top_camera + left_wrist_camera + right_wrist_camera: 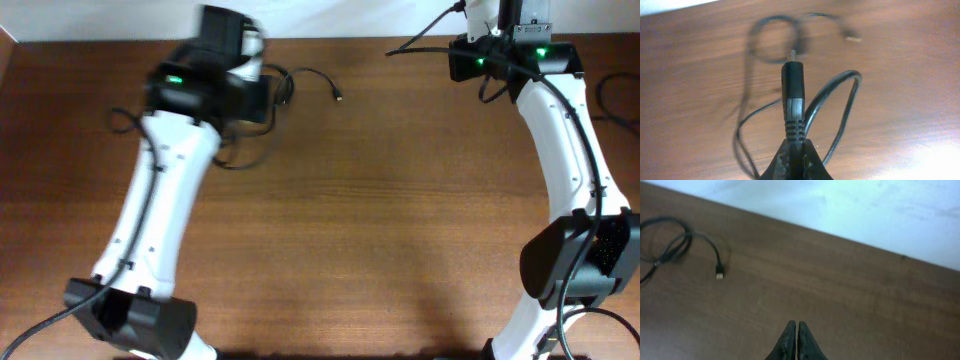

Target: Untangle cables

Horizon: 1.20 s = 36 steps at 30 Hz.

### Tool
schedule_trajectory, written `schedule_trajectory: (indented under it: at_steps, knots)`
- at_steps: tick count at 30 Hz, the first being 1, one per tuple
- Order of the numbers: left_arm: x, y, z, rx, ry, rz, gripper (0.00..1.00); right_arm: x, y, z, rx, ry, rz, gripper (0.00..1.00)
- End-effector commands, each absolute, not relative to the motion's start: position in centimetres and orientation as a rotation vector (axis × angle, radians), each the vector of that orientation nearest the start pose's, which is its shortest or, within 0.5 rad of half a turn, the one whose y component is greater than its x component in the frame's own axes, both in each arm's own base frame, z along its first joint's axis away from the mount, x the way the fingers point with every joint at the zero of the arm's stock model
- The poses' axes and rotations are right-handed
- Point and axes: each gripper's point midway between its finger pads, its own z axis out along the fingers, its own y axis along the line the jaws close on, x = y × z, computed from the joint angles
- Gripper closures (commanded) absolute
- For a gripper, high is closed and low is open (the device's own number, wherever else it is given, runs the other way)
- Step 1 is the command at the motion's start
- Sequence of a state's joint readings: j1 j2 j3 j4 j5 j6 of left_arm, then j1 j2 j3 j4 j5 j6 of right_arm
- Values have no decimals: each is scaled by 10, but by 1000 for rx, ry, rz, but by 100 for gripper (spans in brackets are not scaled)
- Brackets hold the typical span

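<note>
The cables (300,80) are thin black cords lying at the back left of the table, partly hidden under my left arm. My left gripper (795,150) is shut on a black plug (793,95) and holds it above the wood, its cord looping beside it (840,107). A blurred loop (775,40) and a gold-tipped plug (854,38) lie beyond. In the right wrist view a coil (667,242) with a small plug (719,273) lies at the left. My right gripper (797,330) is shut and empty, at the back right of the table.
The brown wooden table (400,220) meets a white wall at the back edge (865,215). Thick black arm wires (425,42) run at the back right by the right arm's wrist (510,55). The arm bases stand at the front left (130,315) and front right (580,265).
</note>
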State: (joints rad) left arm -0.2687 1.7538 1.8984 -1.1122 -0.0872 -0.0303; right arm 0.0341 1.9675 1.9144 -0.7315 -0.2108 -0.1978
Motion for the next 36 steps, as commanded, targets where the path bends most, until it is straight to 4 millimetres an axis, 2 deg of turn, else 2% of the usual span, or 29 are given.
schedule_trajectory:
  at_steps: [1, 3, 4, 5, 6, 7, 8, 9, 10, 11, 13, 14, 16, 17, 19, 21, 24, 25, 26, 27, 29, 31, 33, 34, 35, 36]
  knots:
    - [414, -175, 309, 340, 2396, -196, 100, 522, 55, 266, -445, 2264, 147, 96]
    - [403, -222, 354, 407, 2261, -318, 100, 519, 56, 265, -446, 2277, 151, 96]
    - [390, -255, 374, 479, 2182, -391, 100, 517, 56, 263, -448, 2287, 158, 96]
    - [373, -290, 384, 557, 2124, -448, 100, 516, 56, 262, -448, 2292, 159, 96]
    - [363, -303, 386, 584, 2107, -439, 100, 516, 56, 262, -448, 2292, 159, 96]
    - [361, -304, 387, 573, 2095, -388, 100, 516, 56, 262, -448, 2292, 158, 96]
    - [367, -287, 392, 507, 2086, -265, 100, 516, 56, 262, -448, 2293, 158, 96]
    - [374, -262, 403, 417, 2059, -151, 100, 516, 56, 261, -448, 2296, 159, 94]
    - [378, -243, 415, 350, 2032, -87, 100, 516, 56, 260, -449, 2296, 158, 96]
    - [380, -208, 433, 241, 1989, 16, 100, 520, 56, 257, -447, 2295, 158, 96]
    - [376, -163, 460, 118, 1935, 81, 100, 521, 62, 248, -462, 2308, 176, 96]
    - [375, -151, 469, 83, 1916, 83, 100, 520, 72, 249, -484, 2303, 197, 96]
    - [368, -127, 490, 21, 1856, 120, 100, 515, 106, 245, -561, 2295, 237, 96]
    - [365, -115, 495, -19, 1841, 159, 100, 513, 125, 237, -606, 2302, 258, 96]
    - [361, -101, 498, -40, 1841, 179, 100, 509, 167, 219, -699, 2303, 298, 96]
    - [361, -94, 496, -50, 1851, 201, 100, 508, 201, 195, -777, 2309, 329, 96]
    - [359, -72, 500, -123, 1830, 295, 98, 512, 243, 140, -868, 2333, 365, 96]
    - [356, -63, 503, -159, 1816, 345, 97, 509, 261, 128, -965, 2294, 399, 91]
    - [354, -57, 505, -173, 1807, 383, 97, 501, 281, 127, -1076, 2222, 478, 33]
    - [352, -53, 507, -187, 1800, 406, 96, 493, 299, 134, -1182, 2118, 544, 2]
    - [349, -47, 508, -202, 1793, 444, 96, 498, 322, 149, -1267, 1946, 532, 0]
    - [348, -46, 506, -194, 1805, 453, 97, 505, 335, 150, -1292, 1859, 512, 1]
    - [348, -46, 505, -190, 1806, 458, 95, 511, 340, 119, -1302, 1877, 528, 1]
    - [348, -46, 505, -188, 1809, 459, 96, 506, 345, 96, -1324, 1897, 592, 1]
    - [348, -46, 505, -188, 1809, 459, 96, 504, 346, 81, -1311, 1933, 632, 1]
    - [347, -46, 504, -187, 1812, 461, 96, 511, 343, 68, -1231, 2011, 622, 1]
